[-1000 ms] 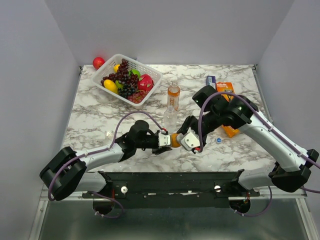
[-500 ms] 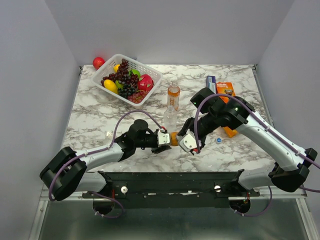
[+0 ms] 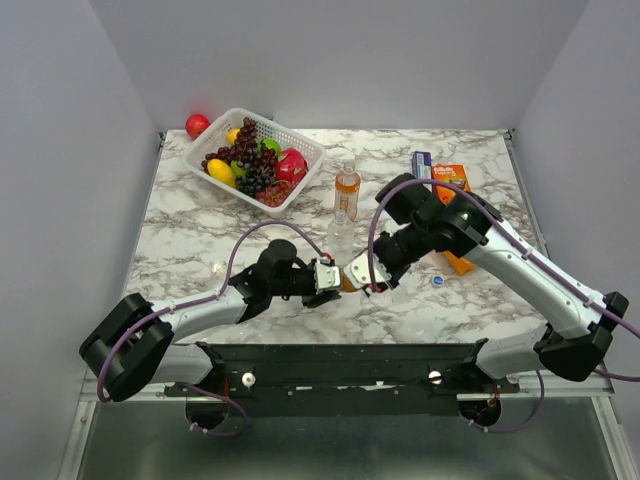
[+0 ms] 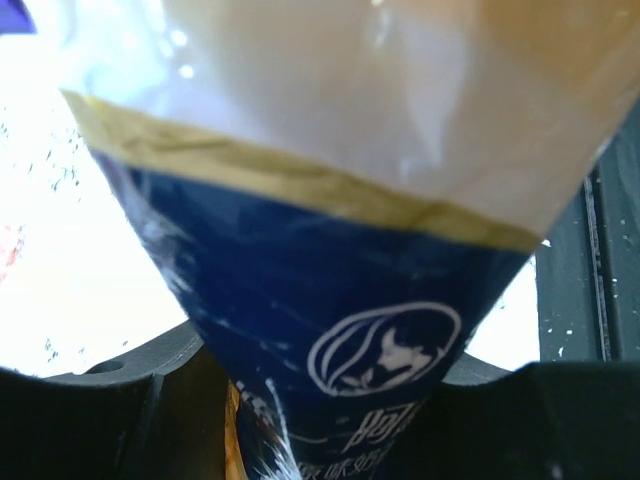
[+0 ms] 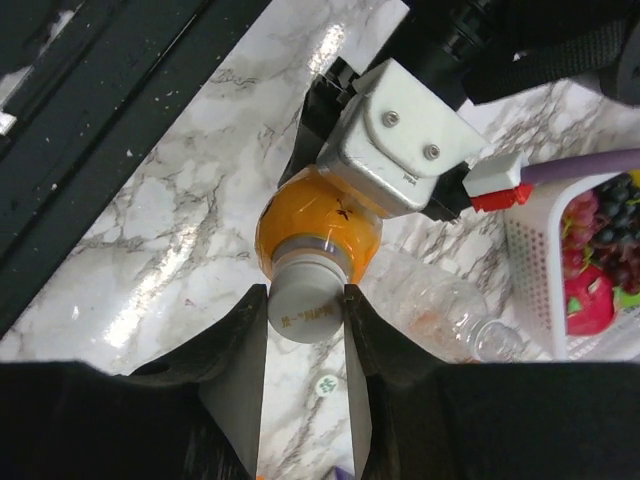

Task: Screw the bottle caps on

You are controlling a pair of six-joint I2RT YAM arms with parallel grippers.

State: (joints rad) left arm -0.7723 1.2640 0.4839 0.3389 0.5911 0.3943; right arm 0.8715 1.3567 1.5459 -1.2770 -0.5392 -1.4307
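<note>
My left gripper (image 3: 333, 279) is shut on an orange drink bottle (image 3: 348, 281) and holds it sideways just above the table. Its blue label (image 4: 340, 300) fills the left wrist view. My right gripper (image 3: 360, 274) is shut on the white cap (image 5: 305, 302) seated on that bottle's neck (image 5: 318, 235), one finger on each side. A second orange bottle (image 3: 347, 189) and the clear bottle (image 3: 340, 232) stand behind. The clear bottle also shows in the right wrist view (image 5: 450, 312). A blue cap (image 3: 437, 281) lies to the right.
A white basket (image 3: 300, 150) of fruit stands at the back left with a red ball (image 3: 197, 125) beside it. Orange snack packets (image 3: 452, 176) and a blue box (image 3: 421, 160) lie at the back right. A black rail (image 3: 340, 362) runs along the near edge.
My right gripper has moved left and turned at the wrist, closing in on the cap end of the held bottle. The left arm has held still.
</note>
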